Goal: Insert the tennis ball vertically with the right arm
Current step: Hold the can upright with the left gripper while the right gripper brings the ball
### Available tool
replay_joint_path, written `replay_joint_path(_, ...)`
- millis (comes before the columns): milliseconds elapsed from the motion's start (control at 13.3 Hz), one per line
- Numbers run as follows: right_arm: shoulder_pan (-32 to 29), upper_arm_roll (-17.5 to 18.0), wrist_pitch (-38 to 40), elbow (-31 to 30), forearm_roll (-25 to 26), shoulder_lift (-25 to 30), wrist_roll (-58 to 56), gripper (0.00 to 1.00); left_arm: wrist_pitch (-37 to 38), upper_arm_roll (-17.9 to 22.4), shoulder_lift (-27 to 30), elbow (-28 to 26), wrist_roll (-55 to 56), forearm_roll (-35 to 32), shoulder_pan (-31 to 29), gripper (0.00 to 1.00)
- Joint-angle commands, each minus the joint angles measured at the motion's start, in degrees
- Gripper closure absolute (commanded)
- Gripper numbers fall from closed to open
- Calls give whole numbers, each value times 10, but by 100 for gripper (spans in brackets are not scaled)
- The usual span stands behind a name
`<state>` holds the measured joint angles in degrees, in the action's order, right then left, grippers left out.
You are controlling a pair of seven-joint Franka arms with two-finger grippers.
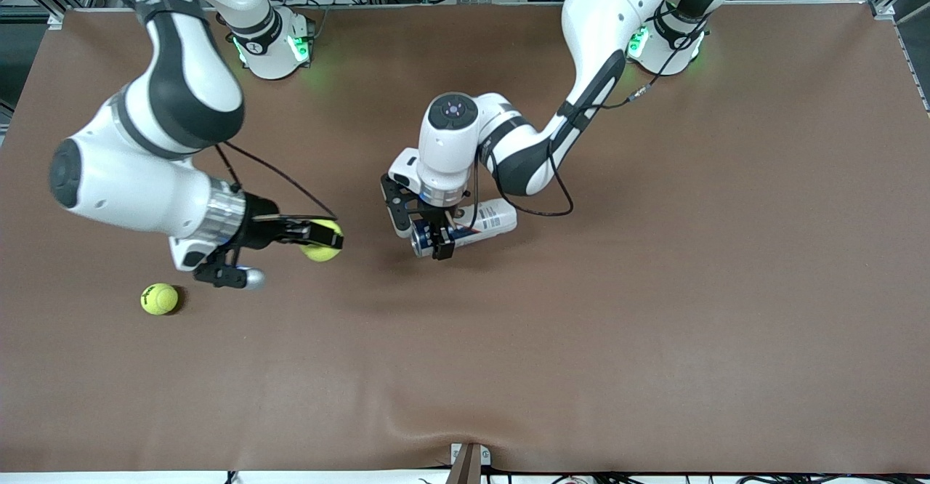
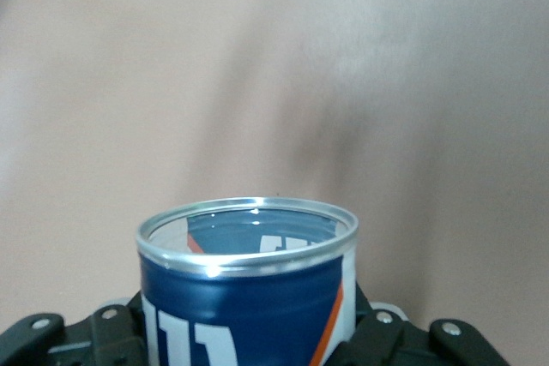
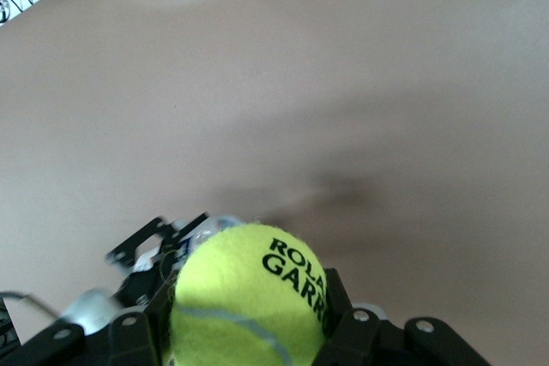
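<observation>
The right gripper point(image 1: 320, 240) is clamped on a tennis ball point(image 1: 322, 250) above the table point(image 1: 654, 288), toward the right arm's end. The left gripper point(image 1: 434, 233) is clamped on a can point(image 1: 465, 227) held tilted over mid-table, its open mouth point(image 2: 247, 236) turned toward the ball. Bare table lies between them. A second ball point(image 1: 159, 299) rests near the right gripper.
</observation>
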<state>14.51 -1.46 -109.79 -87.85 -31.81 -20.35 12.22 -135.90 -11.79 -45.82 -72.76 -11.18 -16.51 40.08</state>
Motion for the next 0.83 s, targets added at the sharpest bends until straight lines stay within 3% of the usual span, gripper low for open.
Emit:
replay_joint_path(0,-28,4,3,-7,-18,4,-57,78,-4,4,18,-15,63,-31,12,22)
replay_joint_path(226,-44,3,12,-10,-16,2,-103,78,-45,5,16,-15,174,-97,42,23)
replay_joint_path(753,-56,3,12,-9,3,-1,-134,78,-60,12,13,-16,488,-275,116,22)
